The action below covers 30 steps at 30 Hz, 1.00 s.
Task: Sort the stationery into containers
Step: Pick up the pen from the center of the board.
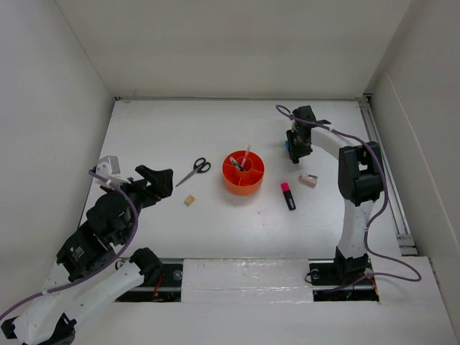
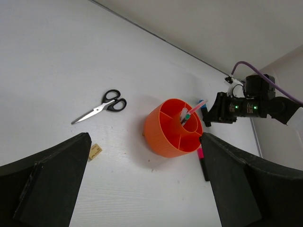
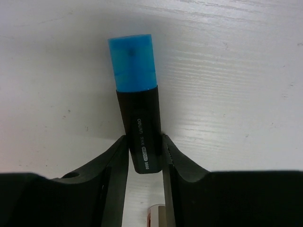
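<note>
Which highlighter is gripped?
The blue-capped highlighter, clamped in the right gripper; the pink-capped highlighter lies loose on the table beside the orange organizer.

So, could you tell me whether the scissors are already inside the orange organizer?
No, the scissors lie on the table left of the orange organizer.

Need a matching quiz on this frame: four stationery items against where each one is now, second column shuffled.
Items
1. black-handled metal scissors
2. blue-capped black highlighter
3. pink-capped black highlighter
4. thin pink pen

Places
A. standing in the round orange plastic organizer
B. lying on the white table, right of the organizer
C. held by the right gripper, a finger on each side
D. lying on the table, left of the organizer

Pairs: 1-D, 2-C, 3-B, 4-A
</note>
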### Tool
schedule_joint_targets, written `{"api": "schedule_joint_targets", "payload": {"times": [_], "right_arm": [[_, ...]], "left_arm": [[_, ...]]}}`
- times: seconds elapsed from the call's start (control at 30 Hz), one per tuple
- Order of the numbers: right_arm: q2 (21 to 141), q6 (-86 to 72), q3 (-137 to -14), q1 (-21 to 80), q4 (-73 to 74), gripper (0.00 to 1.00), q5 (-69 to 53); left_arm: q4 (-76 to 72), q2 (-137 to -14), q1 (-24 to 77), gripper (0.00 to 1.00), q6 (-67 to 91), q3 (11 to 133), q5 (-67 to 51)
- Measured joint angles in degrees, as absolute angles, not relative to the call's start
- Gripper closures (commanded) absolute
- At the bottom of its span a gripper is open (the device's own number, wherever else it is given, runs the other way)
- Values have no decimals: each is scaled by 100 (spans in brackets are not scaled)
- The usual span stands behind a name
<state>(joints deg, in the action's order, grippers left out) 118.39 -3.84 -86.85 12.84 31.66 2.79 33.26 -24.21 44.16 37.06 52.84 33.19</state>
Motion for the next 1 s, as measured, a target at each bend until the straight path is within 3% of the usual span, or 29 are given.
{"api": "schedule_joint_targets", "payload": {"times": [0.1, 0.13, 0.4, 0.63, 1.0], "right_arm": [[11867, -287, -8761, 1282, 3267, 95, 281], [11867, -259, -8770, 1284, 3286, 100, 281], [11719, -283, -8582, 1291, 3181, 100, 276], [10114, -491, -7964, 1597, 3103, 100, 333], [7876, -1002, -7161, 3955, 2202, 100, 438]], "left_arm": [[3326, -2416, 4416, 0, 3706, 5284, 3319], [3328, -2412, 4418, 0, 3706, 5284, 3319], [3328, -2366, 4416, 0, 3706, 5284, 3319], [3332, -2834, 4416, 0, 3706, 5376, 3232], [2364, -3586, 4414, 0, 3664, 6036, 1798]]}}
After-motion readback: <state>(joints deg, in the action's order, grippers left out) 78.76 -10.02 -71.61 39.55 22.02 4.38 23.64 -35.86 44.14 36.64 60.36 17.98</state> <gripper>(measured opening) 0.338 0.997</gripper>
